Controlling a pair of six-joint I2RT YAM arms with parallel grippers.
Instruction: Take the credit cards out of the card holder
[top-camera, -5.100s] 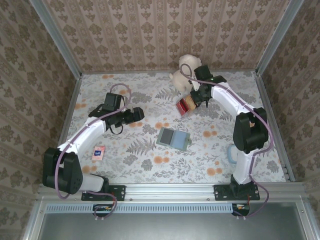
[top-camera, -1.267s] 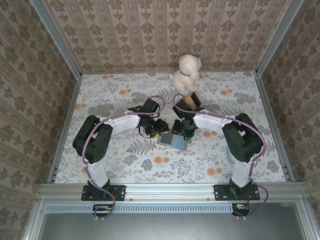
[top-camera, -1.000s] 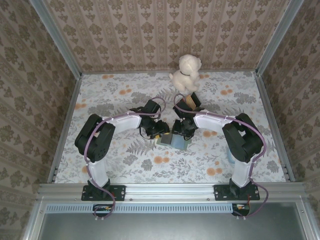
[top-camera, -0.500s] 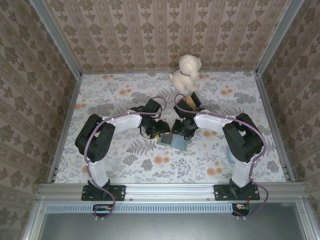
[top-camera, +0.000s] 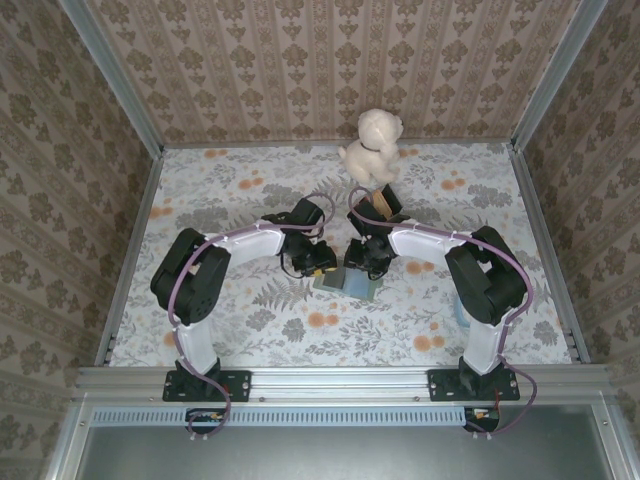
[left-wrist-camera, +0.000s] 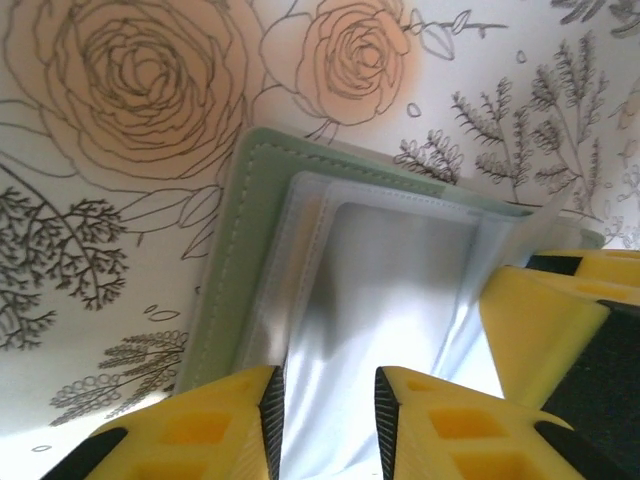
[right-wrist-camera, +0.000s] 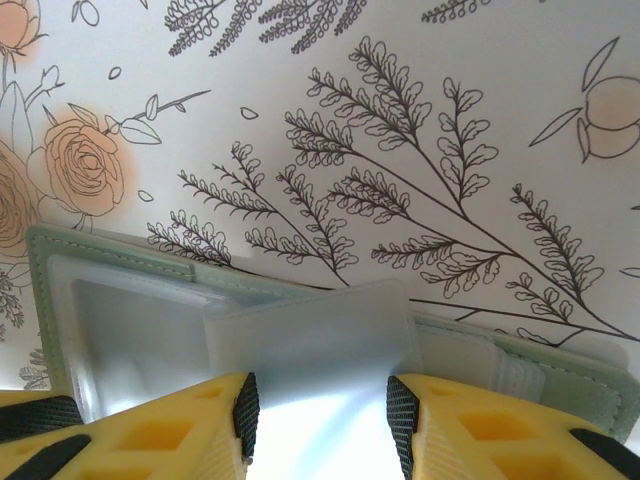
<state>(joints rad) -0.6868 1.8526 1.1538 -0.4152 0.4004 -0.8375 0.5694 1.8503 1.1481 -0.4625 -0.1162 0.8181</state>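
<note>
The sage-green card holder (top-camera: 352, 288) lies open on the flowered tabletop, its clear plastic sleeves up. Both grippers hang close over it. My left gripper (top-camera: 322, 270) is at its left half. In the left wrist view the card holder (left-wrist-camera: 235, 260) shows its green border, and the left gripper (left-wrist-camera: 328, 385) has its pads a little apart over a glossy sleeve (left-wrist-camera: 400, 290). My right gripper (right-wrist-camera: 322, 395) holds a raised frosted sleeve flap (right-wrist-camera: 310, 340) by its two side edges above the card holder (right-wrist-camera: 100, 250). The credit cards are hidden.
A cream plush toy (top-camera: 372, 145) sits at the back by the wall. A tan block (top-camera: 381, 203) lies just behind the right wrist. A pale blue object (top-camera: 461, 308) rests by the right arm's base link. Patterned walls close in three sides.
Both arms have come in from the sides to the holder. Over the last second they have hardly shifted, and the left jaws have narrowed over the sleeve.
</note>
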